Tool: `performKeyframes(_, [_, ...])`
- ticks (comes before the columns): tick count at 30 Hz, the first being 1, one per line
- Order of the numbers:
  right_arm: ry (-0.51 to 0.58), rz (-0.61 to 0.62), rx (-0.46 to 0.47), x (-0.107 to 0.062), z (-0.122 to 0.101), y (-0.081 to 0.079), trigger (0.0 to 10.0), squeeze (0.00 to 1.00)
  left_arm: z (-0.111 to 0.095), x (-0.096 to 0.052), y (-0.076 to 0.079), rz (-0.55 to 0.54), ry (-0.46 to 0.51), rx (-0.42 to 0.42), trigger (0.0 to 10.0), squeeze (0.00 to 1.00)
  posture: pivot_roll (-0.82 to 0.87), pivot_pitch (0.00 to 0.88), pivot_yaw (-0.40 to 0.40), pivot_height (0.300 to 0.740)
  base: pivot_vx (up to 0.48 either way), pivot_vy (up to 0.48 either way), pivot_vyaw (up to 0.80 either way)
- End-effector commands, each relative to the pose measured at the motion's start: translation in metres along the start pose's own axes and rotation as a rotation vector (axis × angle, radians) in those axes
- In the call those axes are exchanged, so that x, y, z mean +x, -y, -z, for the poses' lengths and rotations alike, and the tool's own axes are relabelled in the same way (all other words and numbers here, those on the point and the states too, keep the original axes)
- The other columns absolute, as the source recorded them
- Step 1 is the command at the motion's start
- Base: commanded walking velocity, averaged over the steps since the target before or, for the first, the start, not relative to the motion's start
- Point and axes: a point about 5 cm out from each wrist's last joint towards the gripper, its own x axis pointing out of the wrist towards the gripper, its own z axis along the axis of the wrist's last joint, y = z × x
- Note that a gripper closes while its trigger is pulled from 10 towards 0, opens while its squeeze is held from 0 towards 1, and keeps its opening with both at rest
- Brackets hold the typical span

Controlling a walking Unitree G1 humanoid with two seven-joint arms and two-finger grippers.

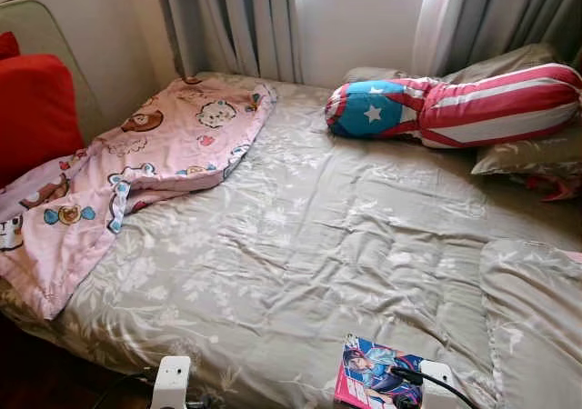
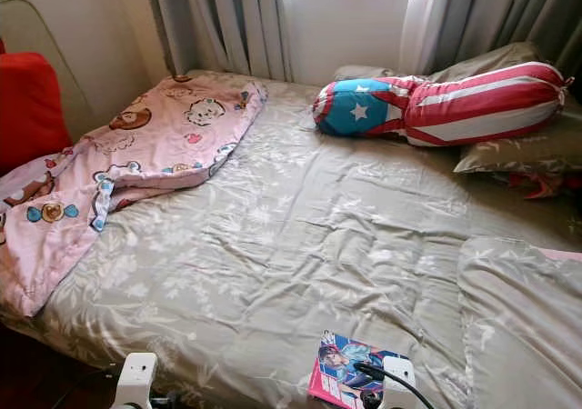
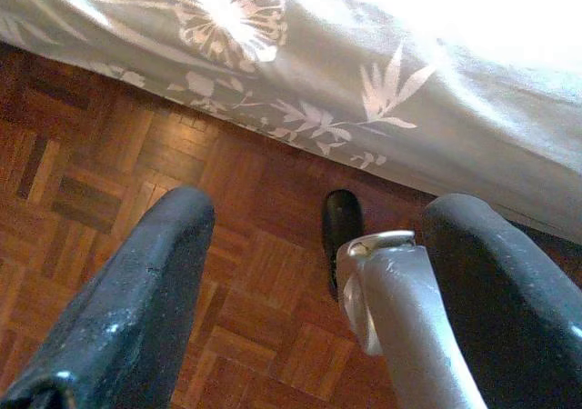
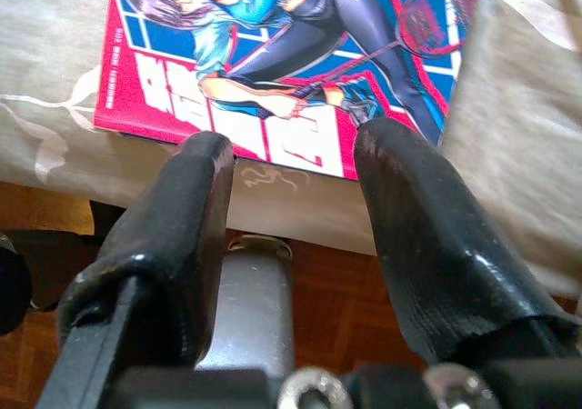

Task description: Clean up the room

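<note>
Left eye view: rumpled bed (image 1: 300, 236), perhaps quilted.

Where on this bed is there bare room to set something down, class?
The widest free patch is the grey floral quilt, between the pink cartoon blanket, the striped star bolster pillow and the pink-edged comic book. The pillow end is crowded.

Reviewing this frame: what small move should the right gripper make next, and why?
Probably ease the right gripper forward onto the near edge of the comic book. Its fingers are open and stop just short of that edge, and the book lies flat at the foot of the bed, so it looks like the nearest item to clear.
</note>
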Motion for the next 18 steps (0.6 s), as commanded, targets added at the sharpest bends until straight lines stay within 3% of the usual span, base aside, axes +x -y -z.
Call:
performKeyframes(1, [-0.001,-0.003,0.01,0.0004,-0.0009,-0.002,10.0,0.0,0.0014,-0.0001,-0.0014,-0.002,-0.016,0.007,10.0,0.0,0.01,0.0,-0.016,0.74,0.0,0.398,0.0])
performKeyframes(18, [-0.005,-0.01,0.01,0.0005,0.0,-0.0034,10.0,0.0,0.0019,-0.0003,-0.0025,-0.002,-0.018,0.008,10.0,0.0,0.02,0.0,-0.017,0.74,0.0,0.398,0.0])
